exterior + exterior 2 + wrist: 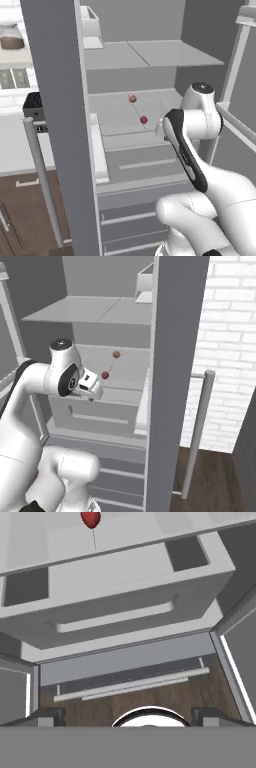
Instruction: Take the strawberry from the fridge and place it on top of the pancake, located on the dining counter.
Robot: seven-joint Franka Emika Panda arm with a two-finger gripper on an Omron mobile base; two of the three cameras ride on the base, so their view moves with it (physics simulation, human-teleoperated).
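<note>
Tool (95, 390) open, near strawberry (105, 375) on fridge (100, 311) shelf.

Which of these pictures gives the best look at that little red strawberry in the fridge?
The left base view: the strawberry sits whole on the pale shelf, clear of the arm. In the right base view it lies close behind the robot's hand. The hand view catches it at the top edge.

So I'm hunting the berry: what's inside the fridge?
On the fridge's middle shelf lie the strawberry and, behind it, a brownish ball. The drawers are shut, contents hidden.
</note>
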